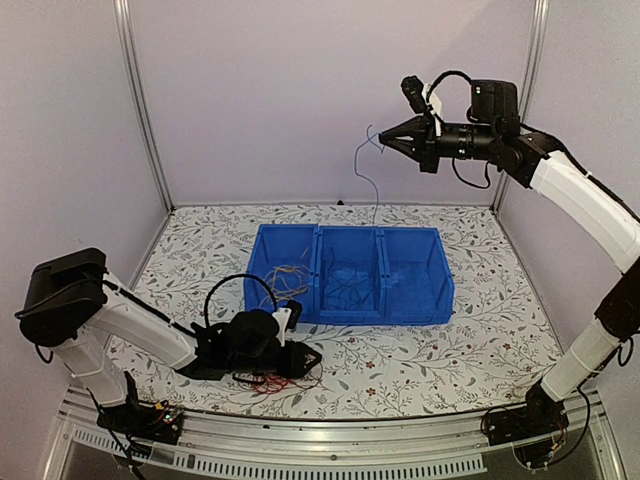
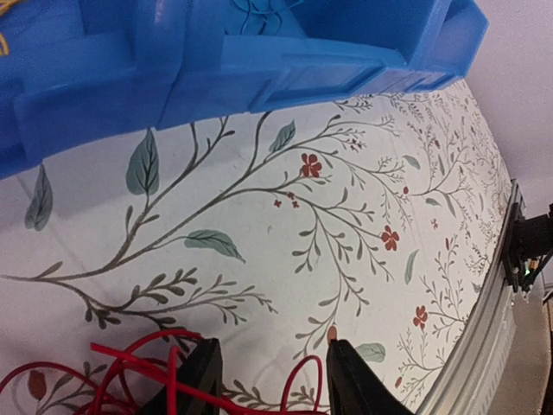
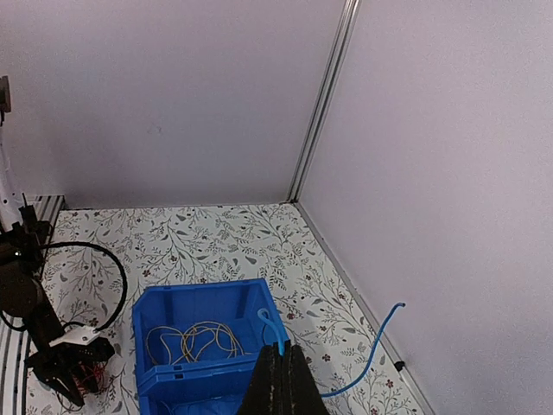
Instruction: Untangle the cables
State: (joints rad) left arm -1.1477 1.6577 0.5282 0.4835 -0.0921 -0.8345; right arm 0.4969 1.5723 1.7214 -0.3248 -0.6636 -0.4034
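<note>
The left gripper (image 2: pixel 271 354) lies low on the floral table (image 1: pixel 450 360) at the near left, just in front of the bin's left end. Its jaws are spread. Loose red cables (image 2: pixel 130 363) lie in a tangle on the table around its fingers (image 2: pixel 203 380), and a strand or two crosses the gap between them without being pinched.

The blue bin (image 1: pixel 350 312) sits mid-table and has three compartments side by side. Tan cables (image 1: pixel 290 280) are coiled in the left one. Thin dark cables (image 1: pixel 345 285) show faintly in the middle one. What the right compartment holds I cannot tell.

The right gripper (image 1: pixel 384 141) is held high at the far right, above the bin and pointing left. Its jaws are pressed together, pinching a blue cable (image 3: pixel 384 335). One end curls free in the air beside the jaws. The rest hangs down toward the bin's far edge.
</note>
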